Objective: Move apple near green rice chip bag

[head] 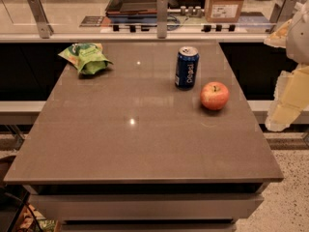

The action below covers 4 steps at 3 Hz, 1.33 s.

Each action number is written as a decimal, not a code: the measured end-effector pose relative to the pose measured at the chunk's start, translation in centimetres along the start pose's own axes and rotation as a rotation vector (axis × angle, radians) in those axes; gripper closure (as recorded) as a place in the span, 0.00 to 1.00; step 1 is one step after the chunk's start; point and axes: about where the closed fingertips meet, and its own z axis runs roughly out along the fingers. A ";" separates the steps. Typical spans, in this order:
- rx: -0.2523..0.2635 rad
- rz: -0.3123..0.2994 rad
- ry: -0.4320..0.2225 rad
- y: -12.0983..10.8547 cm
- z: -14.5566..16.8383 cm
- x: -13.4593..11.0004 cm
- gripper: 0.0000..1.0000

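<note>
The apple (214,95) is small, round and red-orange. It sits on the brown table (135,129) at the right side, just in front of and to the right of a blue soda can (186,67). The green rice chip bag (86,57) is light green and wrinkly and lies at the table's far left corner. My gripper (286,103) is pale and yellowish. It hangs at the right edge of the view, beyond the table's right edge, to the right of the apple and apart from it. It holds nothing that I can see.
A glass partition with metal posts (161,16) runs along the table's far edge. Behind it are a cardboard box (225,3) and a dark tray (137,3). Speckled floor (289,197) lies to the right of the table.
</note>
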 end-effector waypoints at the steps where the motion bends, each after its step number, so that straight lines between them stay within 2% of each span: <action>1: 0.000 0.000 0.000 0.0 0.0 0.0 0.00; 2: 0.027 0.039 -0.054 -0.7 0.1 -0.1 0.00; 3: 0.055 0.139 -0.182 -2.2 1.7 0.3 0.00; 4: 0.095 0.245 -0.338 -4.3 3.2 -0.1 0.00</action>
